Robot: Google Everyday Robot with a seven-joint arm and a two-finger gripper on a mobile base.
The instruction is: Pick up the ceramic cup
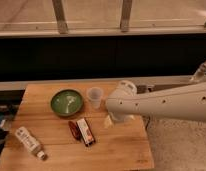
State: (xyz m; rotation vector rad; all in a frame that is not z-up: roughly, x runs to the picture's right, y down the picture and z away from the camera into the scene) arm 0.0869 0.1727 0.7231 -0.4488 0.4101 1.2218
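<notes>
Ceramic cup [95,96] upright beside green bowl [66,102] — claw [110,121] near its right, state unclear

One camera only, mounted high, tilted down and facing forward across the pale wooden butcher-block table [116,150]. It's a mid-range look, with nearly the whole tabletop in frame and a dark wall band and window ledge beyond. The white perforated robot arm [171,102] sweeps in from the right edge, large and close to the lens. Its gripper [110,121] hangs low over the table's right side.

Tool [109,121] prob. mostly hidden under arm [161,102]
</notes>
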